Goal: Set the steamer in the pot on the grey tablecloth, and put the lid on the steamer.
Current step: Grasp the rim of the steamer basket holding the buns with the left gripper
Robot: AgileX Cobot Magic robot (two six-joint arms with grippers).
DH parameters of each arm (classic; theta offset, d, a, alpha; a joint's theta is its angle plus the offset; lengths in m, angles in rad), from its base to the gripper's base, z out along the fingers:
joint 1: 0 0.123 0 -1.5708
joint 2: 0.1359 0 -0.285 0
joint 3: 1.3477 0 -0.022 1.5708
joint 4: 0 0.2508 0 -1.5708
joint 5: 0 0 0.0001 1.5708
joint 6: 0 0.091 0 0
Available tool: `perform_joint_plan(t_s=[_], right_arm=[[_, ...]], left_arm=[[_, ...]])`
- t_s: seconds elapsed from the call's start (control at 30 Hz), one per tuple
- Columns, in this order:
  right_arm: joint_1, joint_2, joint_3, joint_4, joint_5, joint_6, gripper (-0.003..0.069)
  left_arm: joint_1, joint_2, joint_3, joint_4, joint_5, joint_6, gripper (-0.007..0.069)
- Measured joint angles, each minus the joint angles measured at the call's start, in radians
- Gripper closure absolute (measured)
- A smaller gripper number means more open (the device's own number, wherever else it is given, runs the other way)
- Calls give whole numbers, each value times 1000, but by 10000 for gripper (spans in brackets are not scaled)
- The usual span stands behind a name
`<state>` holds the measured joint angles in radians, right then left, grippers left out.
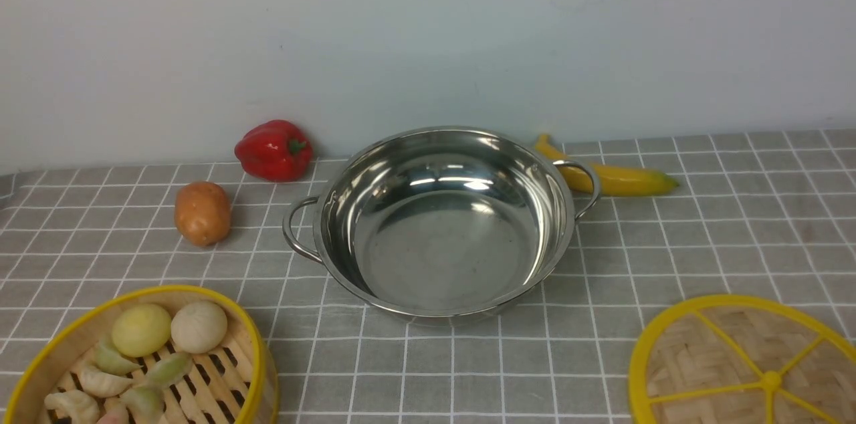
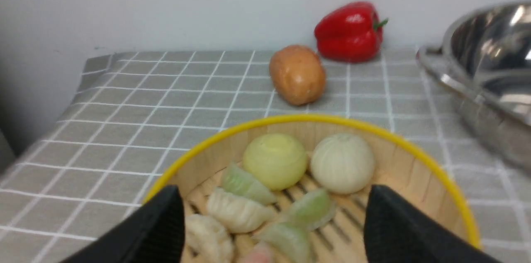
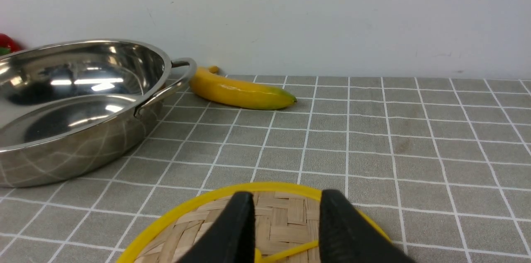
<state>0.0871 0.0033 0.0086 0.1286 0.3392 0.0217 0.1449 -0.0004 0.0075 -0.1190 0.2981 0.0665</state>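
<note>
**Steamer task at its outset: nothing yet placed**

Pot (image 1: 441, 257) stands empty at the middle of the grey tablecloth (image 1: 669, 243), toward the far edge. Steamer (image 1: 155, 289), loaded with toy buns and dumplings, sits at the near left corner, well apart from the pot. Lid (image 1: 709, 357) lies flat at the near right corner.

Left gripper (image 2: 274, 190) hangs over the steamer with its jaws spread wide and nothing between them. Right gripper (image 3: 286, 196) hangs over the lid with a narrow gap between its jaws and appears to grip nothing.

Judged from this layout, both steps remain: seating the steamer in the pot, then covering it with the lid.
</note>
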Motion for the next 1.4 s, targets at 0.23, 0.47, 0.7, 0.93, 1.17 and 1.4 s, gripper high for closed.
perform_joint_plan(t_s=[0.23, 0.47, 0.7, 0.93, 1.17, 1.4], right_arm=[[0, 0, 0, 0, 0, 0, 416], [0, 0, 0, 0, 0, 0, 416], [0, 0, 0, 0, 0, 0, 416], [0, 0, 0, 0, 0, 0, 416], [0, 0, 0, 0, 0, 0, 416], [0, 0, 0, 0, 0, 0, 416]], left_arm=[[0, 0, 0, -284, -100, -81, 88], [0, 0, -7, -389, -158, -91, 88], [0, -3, -254, -395, 76, -31, 88], [0, 70, -428, -417, 401, 175, 88], [0, 195, -514, -445, 569, 277, 88], [0, 330, -535, -448, 576, 366, 88]])
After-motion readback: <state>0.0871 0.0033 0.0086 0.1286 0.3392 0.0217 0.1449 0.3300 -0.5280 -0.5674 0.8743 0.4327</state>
